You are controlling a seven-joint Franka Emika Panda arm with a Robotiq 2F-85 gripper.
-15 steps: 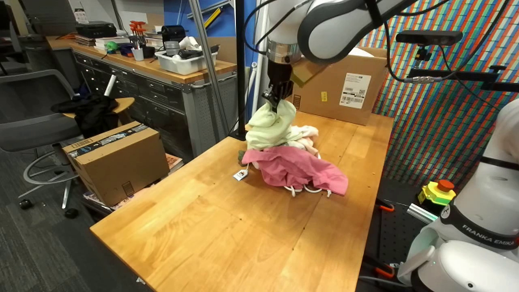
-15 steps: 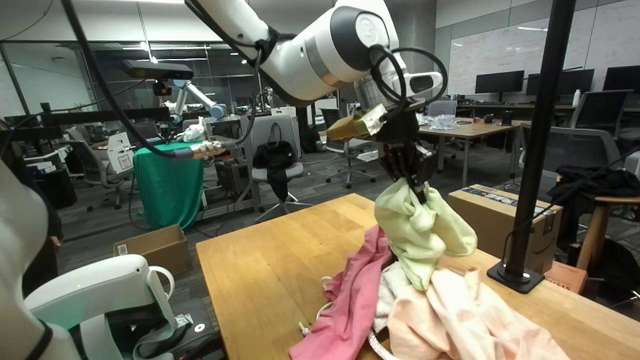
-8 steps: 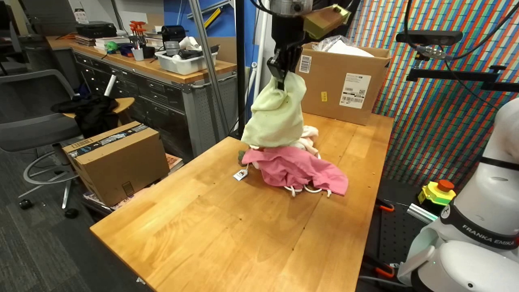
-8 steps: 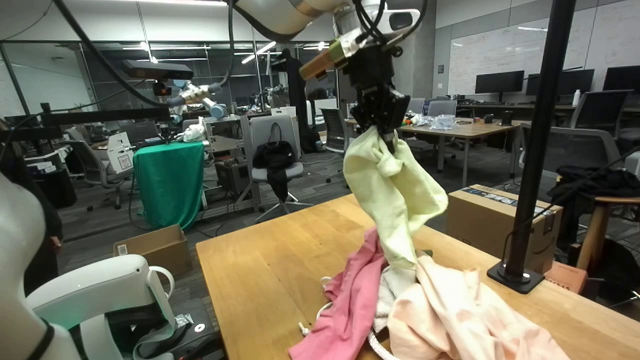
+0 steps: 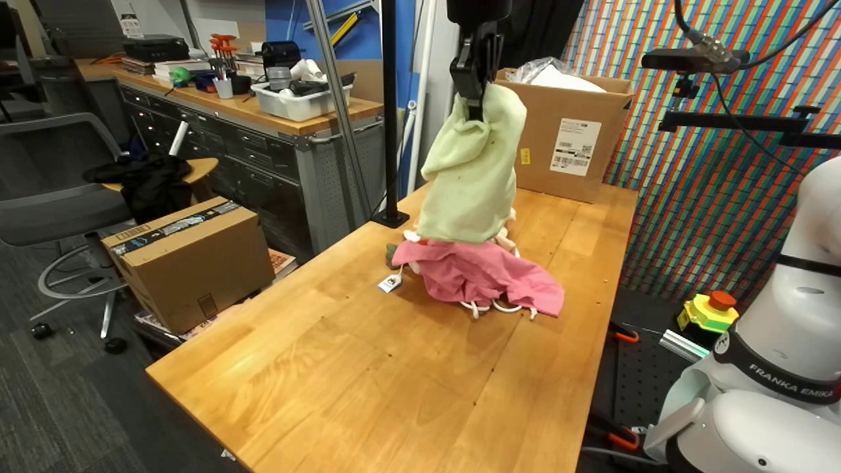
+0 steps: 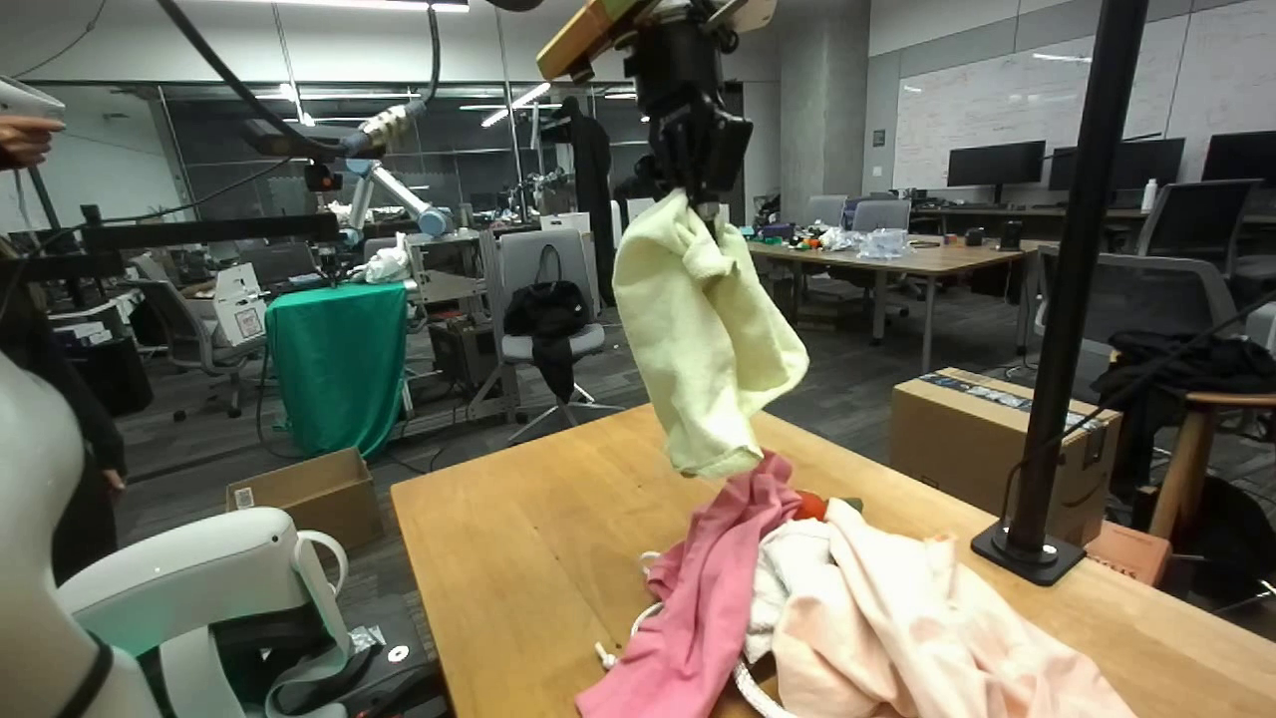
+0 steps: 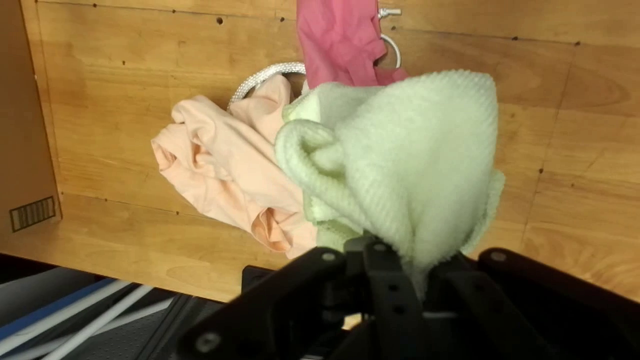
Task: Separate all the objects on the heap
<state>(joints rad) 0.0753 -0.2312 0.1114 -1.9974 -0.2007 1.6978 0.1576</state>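
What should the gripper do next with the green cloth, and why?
Probably carry the pale green cloth sideways, away from the pink cloth and peach cloth: the gripper holds it dangling, and in the wrist view it overlaps both, so lowering here might heap them together.

In an exterior view, my gripper (image 5: 476,113) suspends the first cloth (image 5: 470,171) above the heap (image 5: 486,276), with a cardboard box (image 5: 542,138) behind on the table (image 5: 368,368). In an exterior view, the second cloth (image 6: 698,608) lies left of the third cloth (image 6: 917,628), a cord (image 6: 755,690) runs between them, and the toy (image 6: 810,506) lies behind.
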